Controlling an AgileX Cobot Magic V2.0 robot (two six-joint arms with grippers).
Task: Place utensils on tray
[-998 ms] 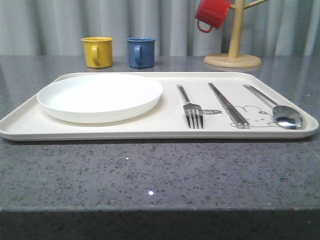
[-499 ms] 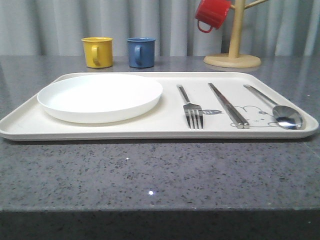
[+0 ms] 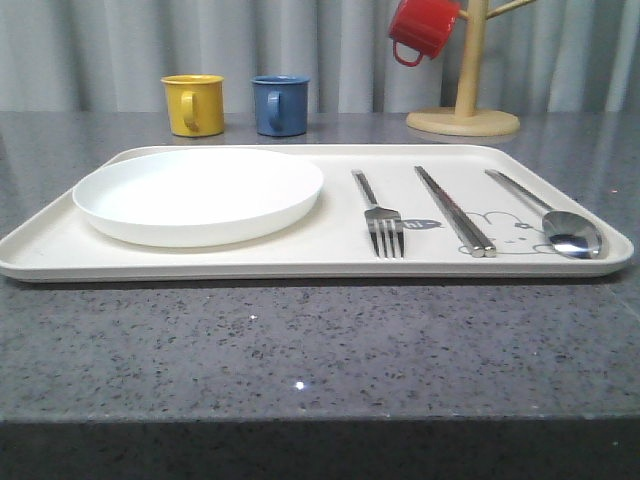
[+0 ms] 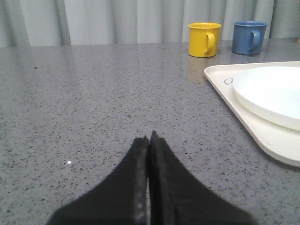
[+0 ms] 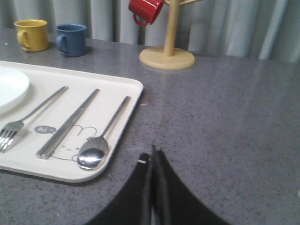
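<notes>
1. Grey speckled stone forms the table (image 3: 320, 350), with pale pleated curtains hanging behind it.
2. On the table lies a large cream tray (image 3: 60, 250) with rounded corners and a low rim; a grey rabbit drawing shows on its right part, partly under the cutlery.
3. A round white plate (image 3: 198, 195) sits on the tray's left half.
4. Three shiny silver utensils lie flat on the right half, side by side and apart from each other: a fork (image 3: 380, 215) nearest the plate, a pair of chopsticks (image 3: 455, 210) in the middle, and a spoon (image 3: 550, 215) near the right rim.
5. Each runs front to back along the tray's short side, fanning slightly; the fork's tines and the spoon's oval bowl point toward the robot, the handles toward the curtains.
6. Both chopsticks lie pressed together, so they are hard to separate by eye.
7. Behind the tray stand a yellow mug (image 3: 194, 104) and a blue mug (image 3: 280, 104); a red mug (image 3: 422, 28) hangs on a wooden mug stand (image 3: 465, 100), whose top is cut off.
8. Over bare table left of the tray, the left end effector (image 4: 149, 140) has its black fingers pressed together, holding nothing.
9. The right end effector (image 5: 154, 152), also together and empty, sits over bare table right of the tray, near the spoon's bowl.
</notes>
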